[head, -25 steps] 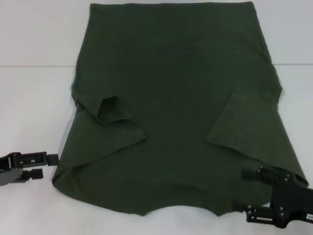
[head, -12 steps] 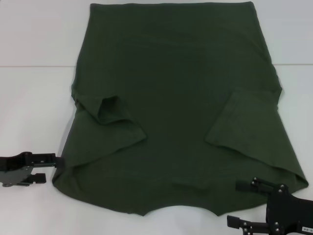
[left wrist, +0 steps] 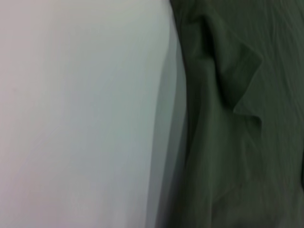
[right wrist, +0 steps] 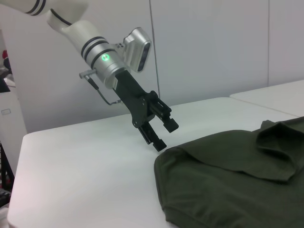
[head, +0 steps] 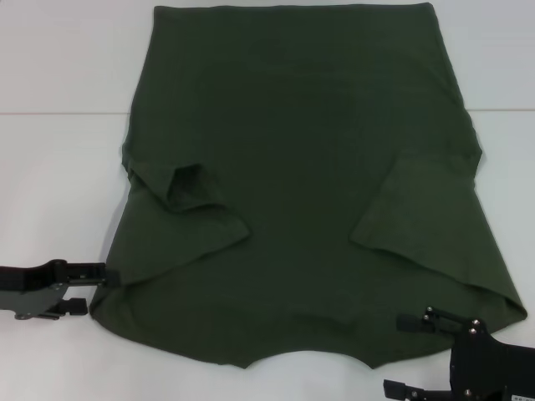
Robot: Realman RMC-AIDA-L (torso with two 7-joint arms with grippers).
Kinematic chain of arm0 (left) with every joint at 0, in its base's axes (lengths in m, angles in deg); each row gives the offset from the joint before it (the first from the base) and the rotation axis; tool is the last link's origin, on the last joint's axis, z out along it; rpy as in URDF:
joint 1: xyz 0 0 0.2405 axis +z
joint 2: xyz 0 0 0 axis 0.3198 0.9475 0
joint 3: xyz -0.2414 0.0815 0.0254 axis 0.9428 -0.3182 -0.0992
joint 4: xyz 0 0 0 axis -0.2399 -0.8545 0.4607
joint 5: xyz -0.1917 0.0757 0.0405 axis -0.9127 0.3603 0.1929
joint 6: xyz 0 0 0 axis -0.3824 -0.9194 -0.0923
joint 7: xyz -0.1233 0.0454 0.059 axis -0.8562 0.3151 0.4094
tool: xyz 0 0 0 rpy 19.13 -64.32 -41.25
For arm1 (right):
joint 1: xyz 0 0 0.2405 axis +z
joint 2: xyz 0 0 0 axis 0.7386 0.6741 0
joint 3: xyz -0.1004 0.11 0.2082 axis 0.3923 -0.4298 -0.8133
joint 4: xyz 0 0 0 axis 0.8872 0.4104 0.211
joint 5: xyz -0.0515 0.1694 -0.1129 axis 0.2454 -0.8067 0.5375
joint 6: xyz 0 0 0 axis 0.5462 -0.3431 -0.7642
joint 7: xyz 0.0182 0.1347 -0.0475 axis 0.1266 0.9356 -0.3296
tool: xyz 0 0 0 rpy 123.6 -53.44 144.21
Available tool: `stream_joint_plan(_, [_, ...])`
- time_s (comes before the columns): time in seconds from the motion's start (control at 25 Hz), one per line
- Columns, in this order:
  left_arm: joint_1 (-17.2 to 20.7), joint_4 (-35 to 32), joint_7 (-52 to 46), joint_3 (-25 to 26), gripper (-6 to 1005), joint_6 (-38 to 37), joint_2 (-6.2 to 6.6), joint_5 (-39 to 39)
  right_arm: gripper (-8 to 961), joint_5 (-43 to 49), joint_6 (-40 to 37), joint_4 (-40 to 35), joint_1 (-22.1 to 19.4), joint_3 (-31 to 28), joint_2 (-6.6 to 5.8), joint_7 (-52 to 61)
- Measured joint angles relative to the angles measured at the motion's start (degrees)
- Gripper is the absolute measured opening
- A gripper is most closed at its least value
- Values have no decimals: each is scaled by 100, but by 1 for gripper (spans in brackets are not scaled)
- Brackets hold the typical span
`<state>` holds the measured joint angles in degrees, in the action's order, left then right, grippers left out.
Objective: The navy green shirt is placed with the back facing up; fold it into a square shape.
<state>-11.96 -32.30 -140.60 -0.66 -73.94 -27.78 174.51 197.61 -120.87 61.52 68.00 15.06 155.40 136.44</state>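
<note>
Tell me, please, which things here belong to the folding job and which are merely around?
Part of the job:
- navy green shirt
- left hand, open at the shirt's near left corner
- right hand, open by the near right corner

Merely around:
- white table

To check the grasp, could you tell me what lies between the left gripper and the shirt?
Nothing: in the head view the left gripper is already at the shirt's edge.
</note>
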Motion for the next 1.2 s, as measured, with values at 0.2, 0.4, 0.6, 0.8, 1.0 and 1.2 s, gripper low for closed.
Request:
stream_joint_plan(0.2, [-11,15,-18,-30,884,47,-32,4,924,-3,0,2,1,0,-3,-8])
stream_joint_plan(0.4, [-91,117,-10,-33,884,59,-58,4,923,-9,4,3,1,-8,-3,-11])
stream_joint_plan(0.6, [-210,323,25,-150,883,164,-59,3,923,-18,5,2,1,-26,-3,2])
stream_joint_plan(0.8, [-330,380,42,-191,883,142,-126,-46,922,-21,5,3,1,-39,-3,12])
stream_joint_plan(1.0, [-454,372,45,-234,881,129,-198,-28,922,-27,5,2,5,-39,-3,21])
stream_joint_plan(1.2, [-461,344,37,-334,880,192,-192,-13,921,-28,5,3,8,-49,-3,33])
